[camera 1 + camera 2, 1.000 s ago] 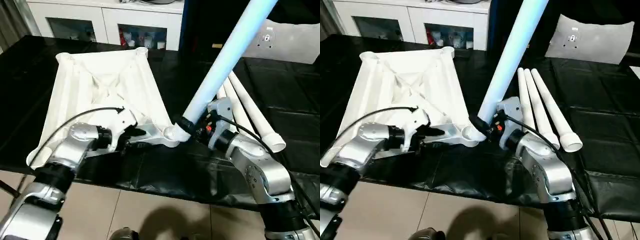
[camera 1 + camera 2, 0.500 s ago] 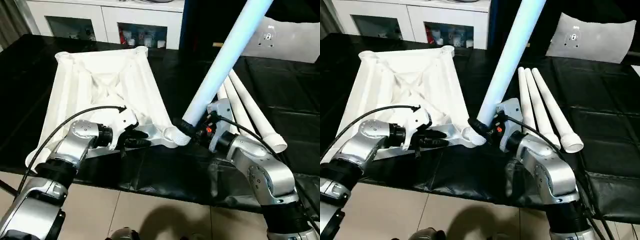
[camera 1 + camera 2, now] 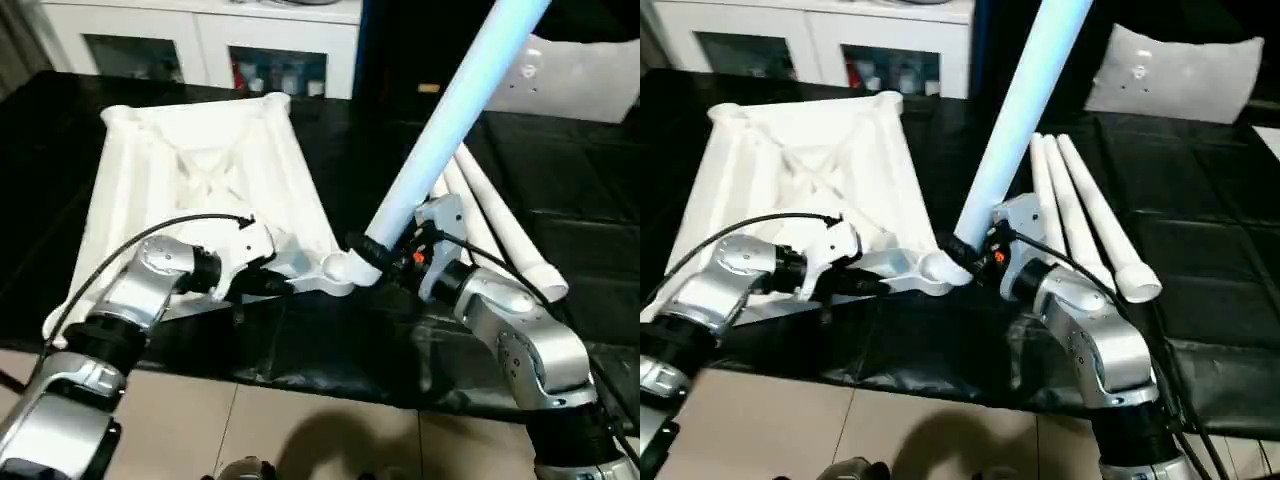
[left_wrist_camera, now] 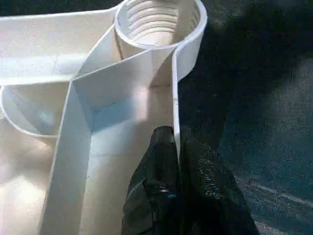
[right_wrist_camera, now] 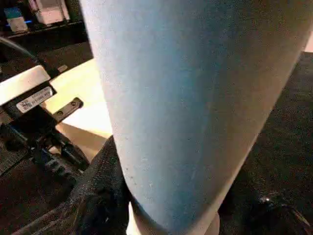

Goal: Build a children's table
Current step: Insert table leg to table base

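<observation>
Left gripper point(image 4: 178, 147) has clamped onto top point(image 3: 200, 170) rim, steadying socket point(image 4: 159, 22); right gripper point(image 3: 375, 250) grips leg point(image 3: 440, 120), holding it just outside socket.

White top point(image 3: 200, 170), its underside ribbed; white legs point(image 3: 1090, 225), one leg point(image 3: 450, 110) tinted pale blue. The desk point(image 3: 560, 170) is black. Silver arms, black tool fingers point(image 4: 161, 186). White cabinet point(image 3: 200, 30) behind.
</observation>
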{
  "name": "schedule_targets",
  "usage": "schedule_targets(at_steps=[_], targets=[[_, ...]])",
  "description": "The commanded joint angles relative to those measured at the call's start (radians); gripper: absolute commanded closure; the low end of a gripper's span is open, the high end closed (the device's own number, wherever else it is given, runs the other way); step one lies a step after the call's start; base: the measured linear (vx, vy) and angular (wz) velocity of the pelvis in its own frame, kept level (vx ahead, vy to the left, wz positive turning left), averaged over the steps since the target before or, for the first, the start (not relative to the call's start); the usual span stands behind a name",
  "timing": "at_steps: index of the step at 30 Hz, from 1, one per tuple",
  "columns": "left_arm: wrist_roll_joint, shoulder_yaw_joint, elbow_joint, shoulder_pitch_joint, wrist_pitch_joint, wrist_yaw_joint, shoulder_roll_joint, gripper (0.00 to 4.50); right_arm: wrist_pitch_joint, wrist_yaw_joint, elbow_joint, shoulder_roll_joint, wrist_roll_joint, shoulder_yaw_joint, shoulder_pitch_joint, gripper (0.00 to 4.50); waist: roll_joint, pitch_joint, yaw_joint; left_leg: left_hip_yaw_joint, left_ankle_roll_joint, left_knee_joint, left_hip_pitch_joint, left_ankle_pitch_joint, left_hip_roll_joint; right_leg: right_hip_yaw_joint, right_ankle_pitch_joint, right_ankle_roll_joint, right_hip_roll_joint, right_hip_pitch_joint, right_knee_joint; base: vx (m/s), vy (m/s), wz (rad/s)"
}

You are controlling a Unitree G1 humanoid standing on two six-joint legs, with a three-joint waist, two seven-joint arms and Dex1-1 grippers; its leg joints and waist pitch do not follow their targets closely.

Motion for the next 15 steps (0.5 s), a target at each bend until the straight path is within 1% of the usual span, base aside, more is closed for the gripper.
schedule_targets(at_steps=[1,2,3,4,5,6,7,8,9,11,12,13,15], targets=[[-0.012,-0.007,-0.052,0.015,-0.047,-0.058,0.006,4.50,-0.013,0.024,-0.003,-0.006,-0.002,0.010,-0.019,2.59,0.009,-0.064,0.004,-0.030,0.006,-0.078,0.023,-0.194,0.093,0.058,-0.052,-0.256,-0.107,0.042,-0.076,0.000,0.000,0.00],[-0.020,-0.006,-0.067,0.022,-0.055,-0.067,0.003,4.50,-0.012,0.034,-0.001,-0.009,-0.004,0.015,-0.021,2.59,0.007,-0.065,0.006,-0.029,0.013,-0.078,0.023,-0.180,0.094,0.057,-0.032,-0.260,-0.106,0.042,-0.073,0.000,0.000,0.00],[-0.023,-0.006,-0.071,0.025,-0.057,-0.070,0.002,4.50,-0.013,0.036,0.000,-0.010,-0.005,0.017,-0.021,2.59,0.008,-0.066,0.007,-0.028,0.018,-0.078,0.025,-0.173,0.095,0.056,-0.014,-0.264,-0.105,0.040,-0.072,0.000,0.000,0.00],[-0.029,-0.007,-0.081,0.030,-0.060,-0.076,0.000,4.50,-0.015,0.041,0.002,-0.013,-0.008,0.021,-0.023,2.59,0.008,-0.066,0.007,-0.028,0.018,-0.078,0.025,-0.173,0.095,0.056,-0.014,-0.264,-0.105,0.040,-0.072,0.000,0.000,0.00],[-0.052,-0.008,-0.106,0.043,-0.061,-0.095,-0.008,4.50,-0.022,0.047,0.012,-0.013,-0.014,0.027,-0.028,2.59,0.010,-0.066,0.012,-0.028,0.022,-0.078,0.027,-0.169,0.097,0.055,-0.001,-0.270,-0.105,0.039,-0.070,0.000,0.000,0.00],[-0.054,-0.008,-0.108,0.045,-0.061,-0.097,-0.009,4.50,-0.023,0.047,0.013,-0.013,-0.014,0.028,-0.029,2.59,0.010,-0.066,0.014,-0.027,0.022,-0.079,0.026,-0.165,0.097,0.054,0.007,-0.271,-0.104,0.039,-0.068,0.000,0.000,0.00],[-0.062,-0.011,-0.124,0.055,-0.062,-0.108,-0.012,4.50,-0.028,0.050,0.019,-0.014,-0.017,0.032,-0.033,2.59,0.007,-0.066,0.015,-0.026,0.022,-0.079,0.027,-0.167,0.097,0.054,0.007,-0.271,-0.104,0.038,-0.069,0.000,0.000,0.00],[-0.061,-0.018,-0.136,0.067,-0.069,-0.114,-0.014,4.50,-0.031,0.054,0.024,-0.015,-0.019,0.037,-0.038,2.59,0.008,-0.066,0.018,-0.027,0.019,-0.080,0.027,-0.171,0.099,0.054,0.000,-0.269,-0.105,0.039,-0.068,0.000,0.000,0.00],[-0.056,-0.023,-0.143,0.077,-0.082,-0.116,-0.015,4.50,-0.032,0.059,0.026,-0.016,-0.021,0.041,-0.040,2.59,0.005,-0.065,0.019,-0.026,0.018,-0.081,0.026,-0.173,0.098,0.055,-0.010,-0.266,-0.106,0.039,-0.068,0.000,0.000,0.00],[-0.025,-0.031,-0.131,0.090,-0.115,-0.088,-0.018,4.50,-0.031,0.069,0.025,-0.020,-0.024,0.050,-0.041,2.59,0.007,-0.063,0.022,-0.024,0.017,-0.080,0.028,-0.183,0.096,0.056,-0.032,-0.258,-0.105,0.036,-0.072,0.000,0.000,0.00],[-0.018,-0.023,-0.117,0.092,-0.125,-0.063,-0.025,4.50,-0.031,0.070,0.024,-0.021,-0.026,0.053,-0.038,2.59,0.002,-0.063,0.023,-0.022,0.015,-0.081,0.028,-0.190,0.097,0.057,-0.044,-0.254,-0.105,0.037,-0.074,0.000,0.000,0.00],[-0.018,-0.023,-0.117,0.092,-0.125,-0.063,-0.025,4.50,-0.031,0.070,0.024,-0.021,-0.026,0.053,-0.038,2.59,0.003,-0.062,0.024,-0.023,0.014,-0.081,0.028,-0.192,0.097,0.057,-0.053,-0.252,-0.107,0.037,-0.074,0.000,0.000,0.00],[0.024,-0.015,-0.098,0.097,-0.159,0.014,-0.026,4.50,-0.034,0.072,0.024,-0.025,-0.032,0.058,-0.033,2.59,0.002,-0.060,0.023,-0.024,0.004,-0.084,0.029,-0.219,0.098,0.057,-0.106,-0.237,-0.105,0.034,-0.078,0.000,0.000,0.00]])
